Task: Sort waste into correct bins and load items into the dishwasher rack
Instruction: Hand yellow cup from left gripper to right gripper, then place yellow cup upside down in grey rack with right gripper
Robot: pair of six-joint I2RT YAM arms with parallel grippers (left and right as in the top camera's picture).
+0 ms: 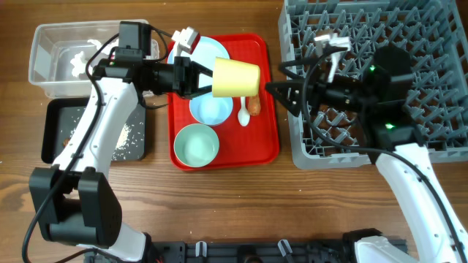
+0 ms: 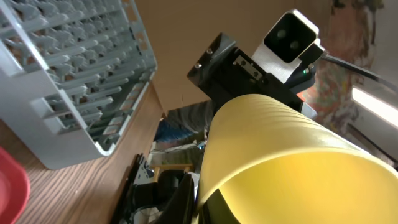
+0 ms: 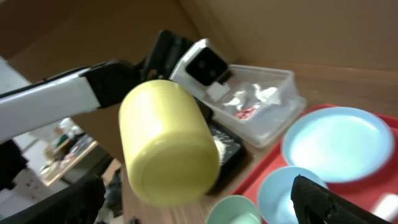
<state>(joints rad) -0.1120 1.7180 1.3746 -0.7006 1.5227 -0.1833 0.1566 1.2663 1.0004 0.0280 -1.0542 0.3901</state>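
My left gripper (image 1: 205,79) is clamped on the small yellow plastic cup (image 1: 235,78), held on its side above the flat red tray (image 1: 268,142). Its base points toward my spread-fingered right gripper (image 1: 276,90), just beside it, before the grey pegged dishwasher rack (image 1: 431,44).

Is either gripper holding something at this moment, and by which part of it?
The left gripper holds the yellow cup by its rim end, the cup sideways over the red tray. The right gripper is open and empty.
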